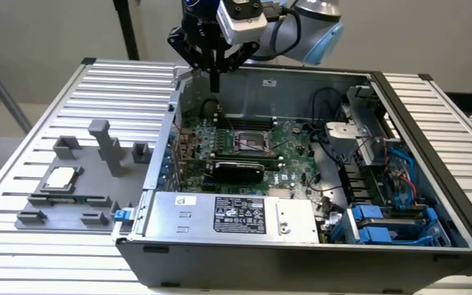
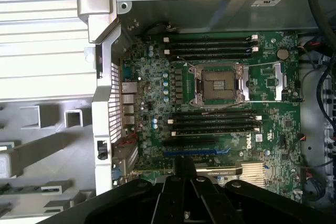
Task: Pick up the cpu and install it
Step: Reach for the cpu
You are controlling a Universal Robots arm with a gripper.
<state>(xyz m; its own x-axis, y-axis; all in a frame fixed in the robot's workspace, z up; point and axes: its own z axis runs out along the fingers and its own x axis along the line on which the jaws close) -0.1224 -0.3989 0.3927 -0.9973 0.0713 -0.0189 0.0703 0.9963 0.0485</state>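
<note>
The cpu [image 1: 59,178], silvery with a tan rim, rests on grey fixture [image 1: 88,200]; fingers [image 1: 216,77] closed.

Silvery metal-topped cpu [image 1: 59,177], matt grey plastic fixture [image 1: 106,146], ribbed pale metal table [image 1: 129,77], glossy green motherboard [image 2: 273,124].

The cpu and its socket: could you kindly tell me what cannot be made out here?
- cpu, exterior view: too small to read its markings or orientation mark.
- socket, wrist view: contacts too fine to judge.
- motherboard, wrist view: one edge is hidden behind the gripper.
</note>
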